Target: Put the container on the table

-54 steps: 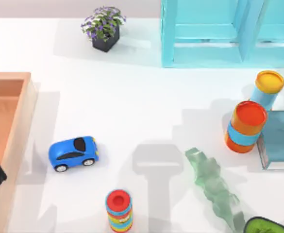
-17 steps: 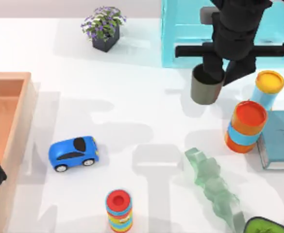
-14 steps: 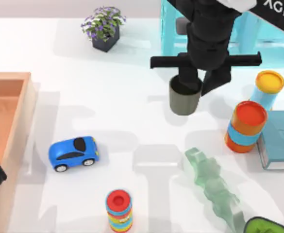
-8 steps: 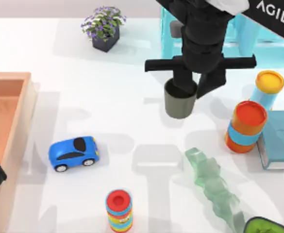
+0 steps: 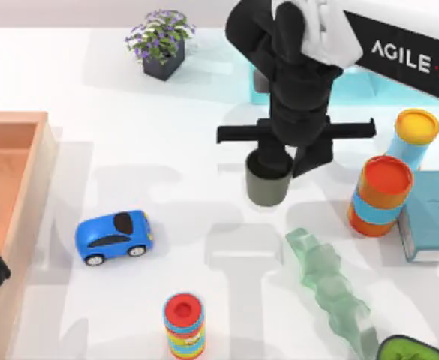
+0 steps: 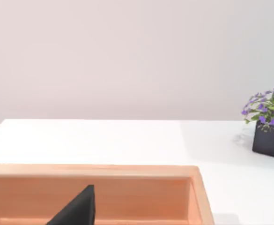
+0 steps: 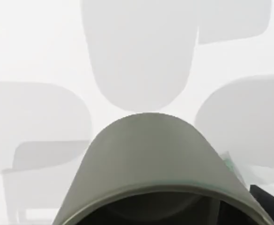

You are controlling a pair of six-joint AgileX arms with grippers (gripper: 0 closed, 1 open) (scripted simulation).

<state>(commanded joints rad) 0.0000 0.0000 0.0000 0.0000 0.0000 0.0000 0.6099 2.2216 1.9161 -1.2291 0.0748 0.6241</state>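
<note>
We're in the carry-and-lower step: our right tool is clenched on the cup, one finger inside the rim and one outside, over open worktop near the middle, w/ the arm reaching in from the top view's upper right. The cup hangs between the blue car at left and the orange can at right, the green block just below it in the top view. Whether its base touches the worktop yet we can't tell; the shadow sits close under it, so prob. nearly down

Cup's long axis is about vertical, mouth up, base down. In the right wrist view we look down past the rim along the wall to the white surface, w/ slight lean at most

Next move, as we judge it: lower straight til the base seats flat, then let go and lift clear w/o dragging the rim. Keep off the green block

Left arm parked at the top view's left edge by the tray; can't tell its tool's state
</note>
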